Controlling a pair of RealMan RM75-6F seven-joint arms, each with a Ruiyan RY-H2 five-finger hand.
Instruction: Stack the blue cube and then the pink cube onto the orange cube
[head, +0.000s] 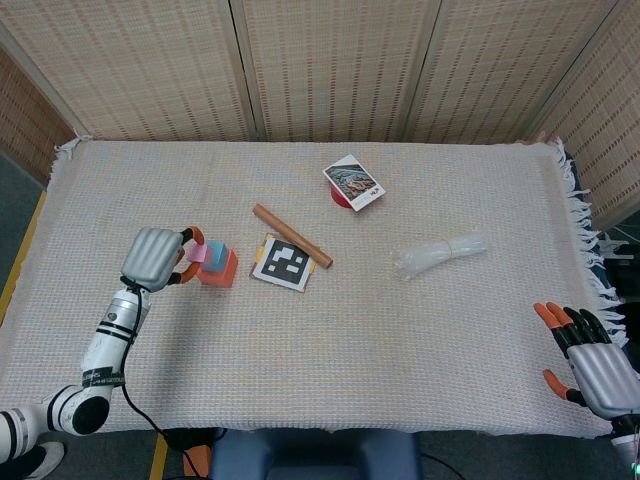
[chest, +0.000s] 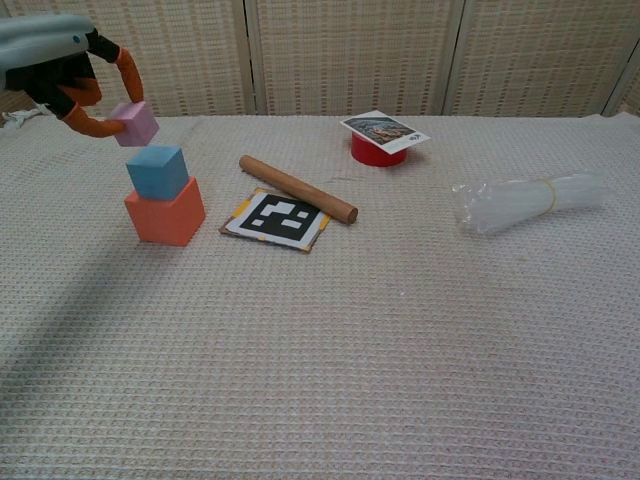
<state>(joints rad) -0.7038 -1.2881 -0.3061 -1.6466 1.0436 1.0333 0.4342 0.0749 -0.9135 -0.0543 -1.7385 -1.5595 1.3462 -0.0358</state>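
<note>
Left hand pinches the pink cube between orange fingertips, held in the air just above and slightly left of the blue cube, not touching it in the chest view. Blue cube sits on the orange cube, left-centre of the table, well in from the left edge. From the head view the pink cube overlaps the stack, only the blue cube's left edge hidden under it, orange cube showing to the right. Right hand is released, fingers spread, holding nothing, at the near right corner by the cloth's fringed edge, far from the stack. Woven cloth covers the table; wide open stretch along the near side and between the two hands. Just right of the stack: a marker card flat on the cloth, and a wooden rod lying diagonally across its far edge, near the cubes but apart. Further back, a red round container with a picture card resting on top. Right of centre, a clear plastic bundle lying on its side. Woven screens stand along the far edge.
</note>
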